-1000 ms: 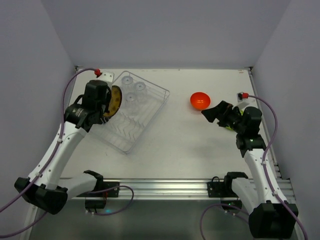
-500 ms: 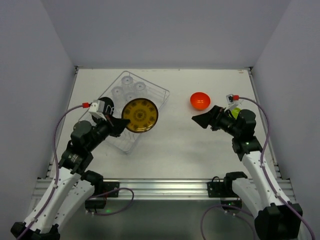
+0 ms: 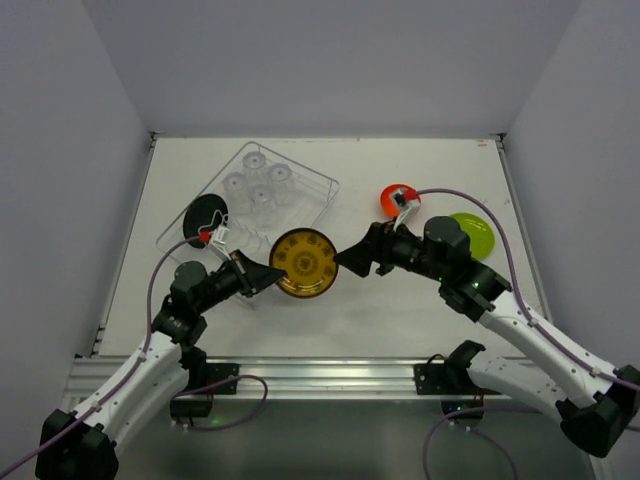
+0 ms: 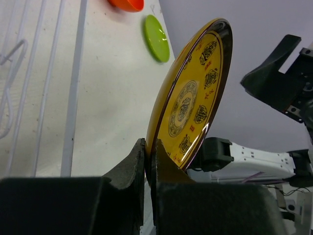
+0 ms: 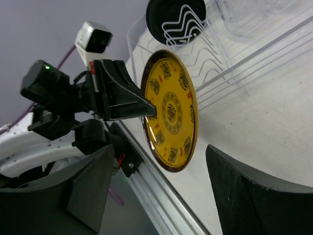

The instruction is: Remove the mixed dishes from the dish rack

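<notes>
Plate held up between arms
My left jaws clamp the yellow patterned plate (image 3: 304, 262) by its rim; my right jaws gape open just beside its opposite edge.

- White table (image 3: 400, 300): bare at the centre and along the near edge.
- Wire dish rack (image 3: 291, 164): stands at the far left, set at an angle to the table's edges.
- Orange bowl (image 3: 392, 196): far, right of centre, well apart from the rack.
- Yellow-green plate (image 3: 478, 232): lies flat at the right, near the bowl.
</notes>
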Controlling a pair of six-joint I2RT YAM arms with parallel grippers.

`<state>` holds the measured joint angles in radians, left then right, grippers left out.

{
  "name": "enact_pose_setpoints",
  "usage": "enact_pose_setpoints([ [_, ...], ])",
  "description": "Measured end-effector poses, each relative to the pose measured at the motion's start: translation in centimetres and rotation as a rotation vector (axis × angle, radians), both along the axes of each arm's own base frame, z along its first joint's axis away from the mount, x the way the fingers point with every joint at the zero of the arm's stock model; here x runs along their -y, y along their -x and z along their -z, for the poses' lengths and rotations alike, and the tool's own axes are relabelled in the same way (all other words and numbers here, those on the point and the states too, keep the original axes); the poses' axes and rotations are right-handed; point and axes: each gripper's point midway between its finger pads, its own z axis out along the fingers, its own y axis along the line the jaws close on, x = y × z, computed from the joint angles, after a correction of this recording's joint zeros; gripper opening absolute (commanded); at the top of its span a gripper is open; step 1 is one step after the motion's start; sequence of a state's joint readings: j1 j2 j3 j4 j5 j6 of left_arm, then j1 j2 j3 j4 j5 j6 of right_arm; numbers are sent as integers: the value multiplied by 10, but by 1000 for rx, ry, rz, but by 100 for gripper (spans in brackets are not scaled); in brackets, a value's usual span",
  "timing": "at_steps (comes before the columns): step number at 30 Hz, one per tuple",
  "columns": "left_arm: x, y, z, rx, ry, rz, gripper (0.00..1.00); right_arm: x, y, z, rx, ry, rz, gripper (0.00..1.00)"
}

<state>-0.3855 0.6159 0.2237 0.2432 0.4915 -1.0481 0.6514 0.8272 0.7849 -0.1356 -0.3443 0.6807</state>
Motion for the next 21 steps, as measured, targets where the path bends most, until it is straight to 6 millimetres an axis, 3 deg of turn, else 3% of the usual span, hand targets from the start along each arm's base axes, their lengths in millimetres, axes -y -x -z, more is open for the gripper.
enact_pose_setpoints([
  [2, 3, 3, -1, -9, 17, 16, 0, -16, 0, 14, -26, 63, -19, 74],
  [5, 5, 7, -6, -2, 34, 34, 0, -32, 2, 38, -57, 146, -47, 62],
  [9, 6, 14, -11, 11, 40, 55, 0, -38, 3, 56, -65, 207, -52, 54],
  [13, 5, 19, -14, 21, 42, 60, 0, -36, 0, 57, -36, 232, -26, 15],
  [16, 4, 20, -14, 25, 38, 58, 0, -38, -1, 51, -13, 216, -26, 15],
  [19, 3, 21, -15, 41, 35, 59, 0, -39, -4, 48, -4, 209, -14, 0],
  [21, 3, 21, -16, 53, 25, 57, 0, -40, -6, 48, -1, 207, -8, 0],
])
